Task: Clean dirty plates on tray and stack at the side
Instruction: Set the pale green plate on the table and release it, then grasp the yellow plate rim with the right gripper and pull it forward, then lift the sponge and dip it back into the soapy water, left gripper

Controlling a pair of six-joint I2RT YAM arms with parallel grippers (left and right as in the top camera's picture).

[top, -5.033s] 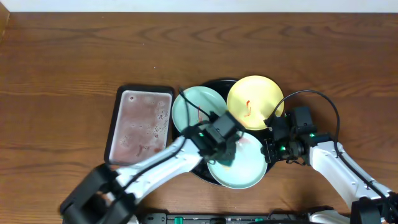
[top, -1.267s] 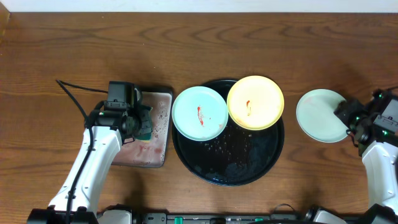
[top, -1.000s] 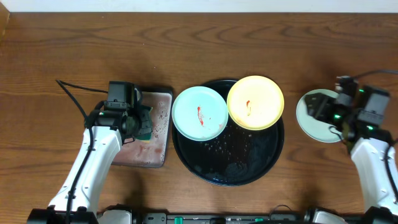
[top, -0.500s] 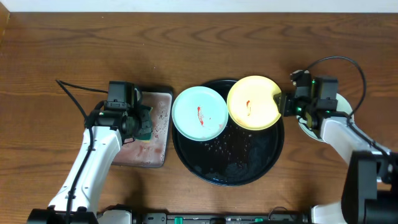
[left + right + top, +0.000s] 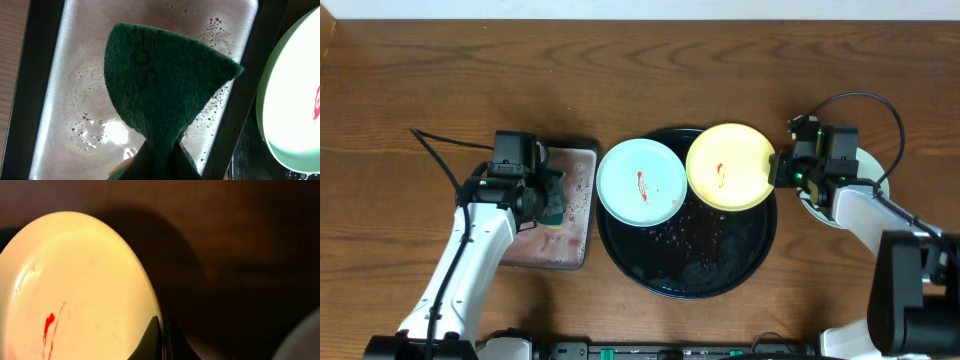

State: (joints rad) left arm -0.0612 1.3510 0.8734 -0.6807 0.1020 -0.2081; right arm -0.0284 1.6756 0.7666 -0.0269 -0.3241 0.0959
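Observation:
The round black tray (image 5: 720,275) holds a mint-blue plate (image 5: 640,182) with a red smear on its left and a pale yellow plate (image 5: 730,165) with a red smear at its back right. My right gripper (image 5: 778,170) is shut on the yellow plate's right rim (image 5: 145,295). A second mint-blue plate (image 5: 875,180) lies on the table to the right, mostly hidden under my right arm. My left gripper (image 5: 542,198) is shut on a green sponge (image 5: 165,90) above the rectangular tray (image 5: 520,195).
The rectangular black-rimmed tray (image 5: 65,100) holds soapy pinkish water with bubbles. Droplets lie on the black tray's bare floor (image 5: 695,235). The mint plate's edge shows at the right of the left wrist view (image 5: 290,100).
My right gripper left the mint plate on the table at right, moved left to the yellow plate and closed on its rim. The left arm has moved from the round tray to the rectangular one.

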